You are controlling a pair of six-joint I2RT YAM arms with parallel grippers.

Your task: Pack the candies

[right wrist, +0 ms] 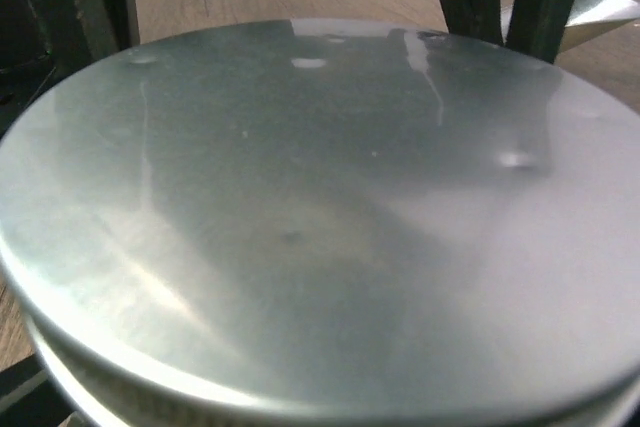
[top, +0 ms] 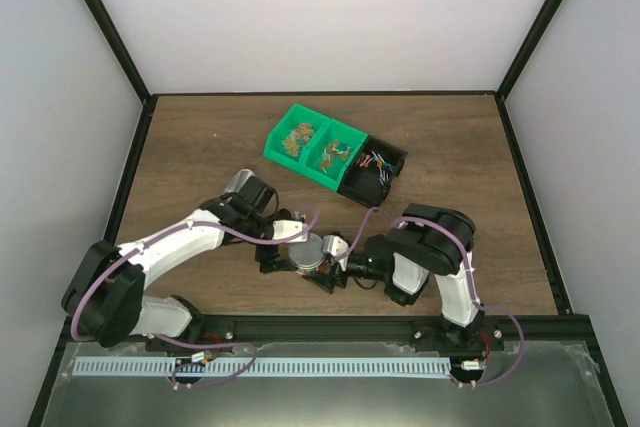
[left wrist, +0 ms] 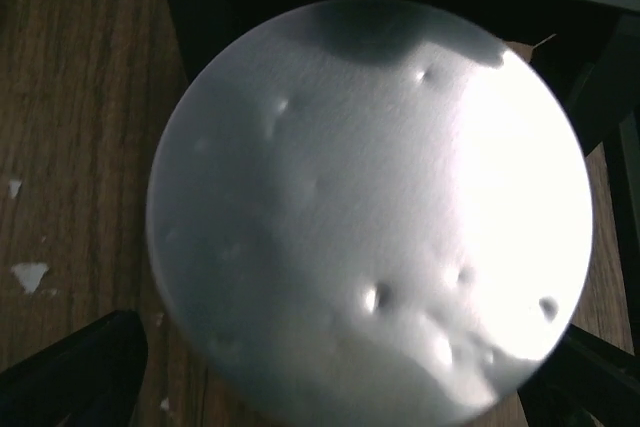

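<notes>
Toward the back of the table [top: 200, 147], the candies [top: 297, 137] lie in the two compartments of a green bin [top: 300, 171], with more in the black bin [top: 358, 192] joined to its right. Well apart, near the front edge, a round silver-topped tin [top: 308, 250] sits between the left gripper [top: 283, 255] and the right gripper [top: 328, 269]. The left fingers [left wrist: 70, 372] stand wide, flanking it — gripping or not, I cannot tell. The right fingers stand wide too.
</notes>
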